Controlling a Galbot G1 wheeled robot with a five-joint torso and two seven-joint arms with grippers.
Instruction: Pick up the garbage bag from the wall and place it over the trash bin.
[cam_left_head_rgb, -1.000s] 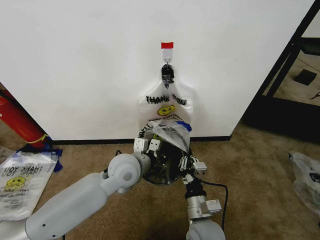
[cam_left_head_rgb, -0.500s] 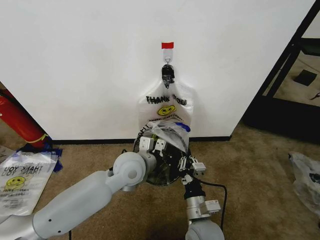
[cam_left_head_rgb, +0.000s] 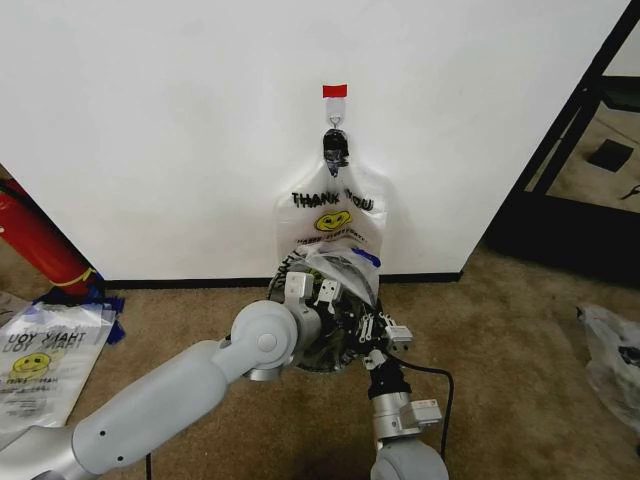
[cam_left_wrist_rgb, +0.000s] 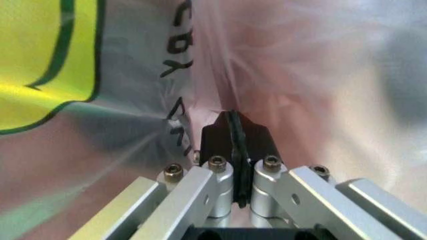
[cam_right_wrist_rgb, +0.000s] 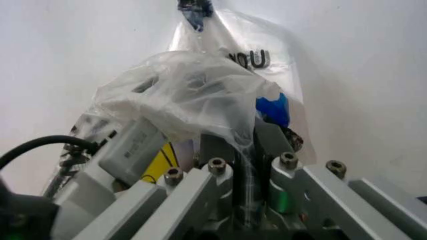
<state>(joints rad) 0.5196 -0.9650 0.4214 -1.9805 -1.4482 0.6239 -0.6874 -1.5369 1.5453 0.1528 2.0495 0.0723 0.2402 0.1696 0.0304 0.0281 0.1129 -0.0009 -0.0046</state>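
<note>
I look at the big white wall (cam_left_head_rgb: 150, 120) first; it fills most of my head view, with a black strip along its foot where it meets the brown carpet (cam_left_head_rgb: 520, 340). High on the wall is a small red tape strip (cam_left_head_rgb: 334, 91), and just under it a metal hook (cam_left_head_rgb: 335, 125) with bags (cam_left_head_rgb: 331, 215) hanging from it, see-through with black "THANK YOU" words and a yellow smiley face. My long grey left arm (cam_left_head_rgb: 170, 410) comes up from the low left corner toward the trash bin (cam_left_head_rgb: 330, 345), a round black mesh basket that stands on the carpet right below the hanging bags. The garbage bag (cam_left_head_rgb: 340, 265) I work with is a crumpled see-through bunch on top of the bin, partly over its rim. My left gripper (cam_left_head_rgb: 314, 290) is over the bin's top, close to my right gripper, and in my left wrist view its black fingers (cam_left_wrist_rgb: 233, 137) are pinched tight together on the thin plastic. My right gripper (cam_left_head_rgb: 382, 330) is at the bin's right rim, and in my right wrist view it is closed too, with a fold of the bag caught between its fingers (cam_right_wrist_rgb: 217, 145). More smiley bags (cam_left_head_rgb: 40, 360) lie flat on the carpet far to the left, beside a red cylinder (cam_left_head_rgb: 35, 240) that leans by the wall.
</note>
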